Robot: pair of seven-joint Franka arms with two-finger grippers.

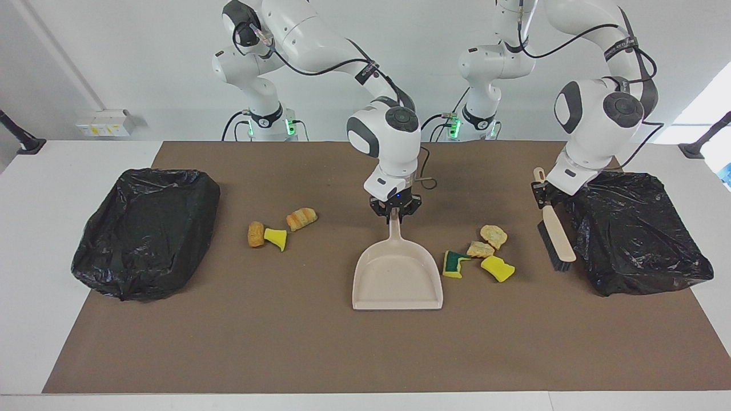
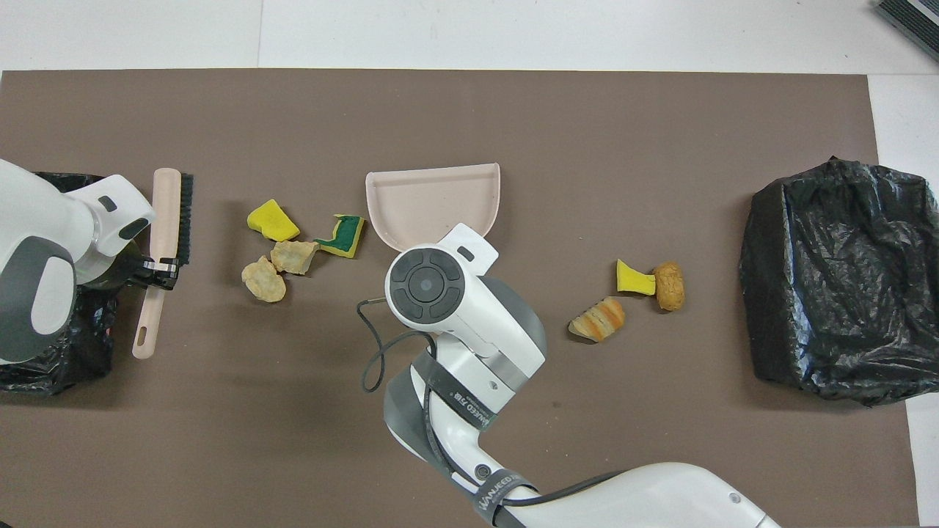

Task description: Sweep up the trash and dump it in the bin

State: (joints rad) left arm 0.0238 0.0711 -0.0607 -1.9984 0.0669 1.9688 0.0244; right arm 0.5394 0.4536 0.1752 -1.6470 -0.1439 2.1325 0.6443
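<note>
The beige dustpan (image 1: 397,278) lies on the brown mat, mouth away from the robots. My right gripper (image 1: 394,216) is shut on its handle; in the overhead view the wrist hides that grip, and only the dustpan (image 2: 433,198) shows. My left gripper (image 1: 541,191) is shut on the handle of the beige brush (image 1: 557,242), which hangs tilted beside the bin (image 1: 637,231) at the left arm's end. Trash lies in two clusters: several scraps (image 1: 480,251) between dustpan and brush, three scraps (image 1: 276,231) toward the right arm's end. From above, the brush (image 2: 166,216) lies beside the first trash cluster (image 2: 293,253).
A second black-bagged bin (image 1: 145,231) sits at the right arm's end of the mat (image 1: 365,354). A cable (image 2: 370,352) droops from the right wrist over the mat. White table surface (image 1: 34,257) surrounds the mat.
</note>
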